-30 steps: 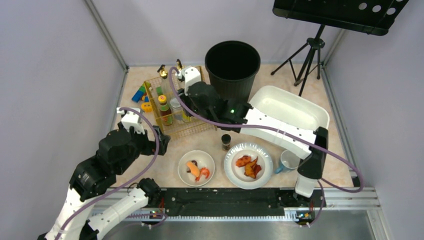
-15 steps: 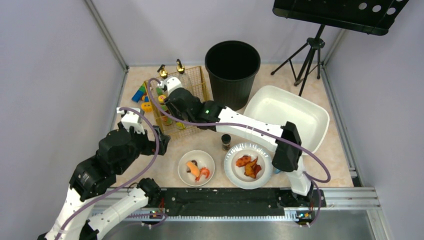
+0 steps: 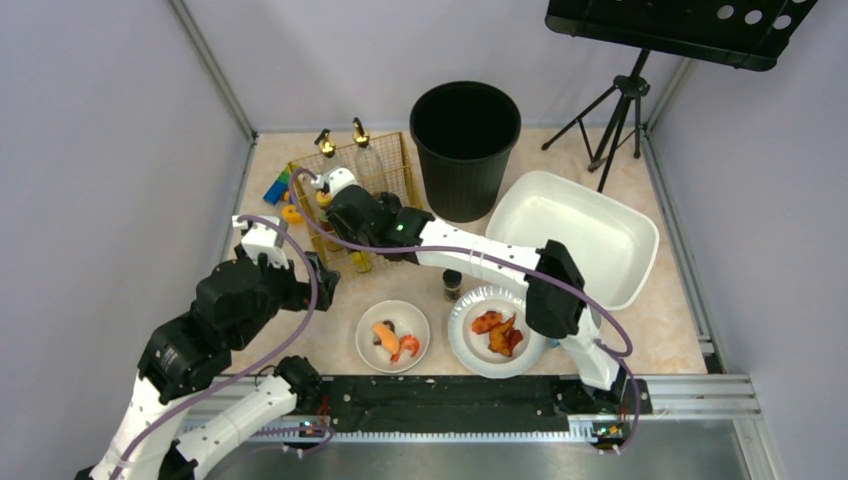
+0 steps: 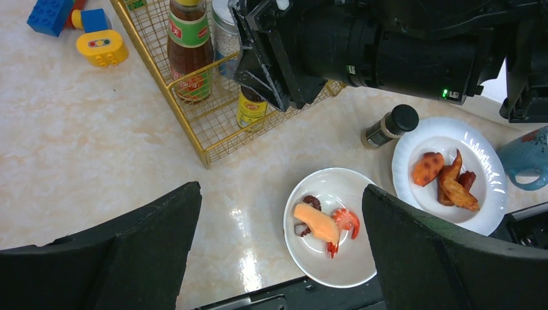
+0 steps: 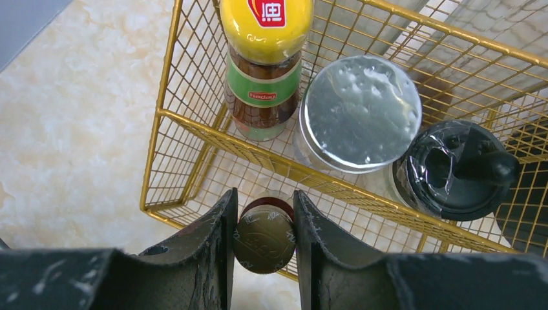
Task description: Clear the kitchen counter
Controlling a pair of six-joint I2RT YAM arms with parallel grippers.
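Note:
The kitchen counter [image 3: 675, 330] is beige with a marble pattern. My right gripper [image 5: 263, 232] is shut on a small jar with a gold lid [image 5: 263, 240], held upright over the front left corner of a gold wire basket [image 5: 194, 123]. The jar's yellow label shows in the left wrist view [image 4: 251, 108]. The basket [image 3: 385, 165] holds a sauce bottle [image 5: 265, 64], a silver-lidded jar [image 5: 360, 110] and a black-capped bottle [image 5: 459, 168]. My left gripper [image 4: 281, 194] is open and empty above the counter, left of a small plate [image 4: 310, 258].
The small plate [image 3: 370, 350] holds shrimp; a bigger plate [image 3: 470, 350] holds fried pieces. A pepper shaker [image 3: 452, 283] stands between the plates and the basket. A blue mug [image 4: 530, 158], a white tub [image 3: 570, 215], a black bin [image 3: 465, 140] and toy blocks [image 4: 102, 46] are around.
My right arm has come down over the basket with the jar in its grip, ending at the basket's front left. My left arm has not moved.

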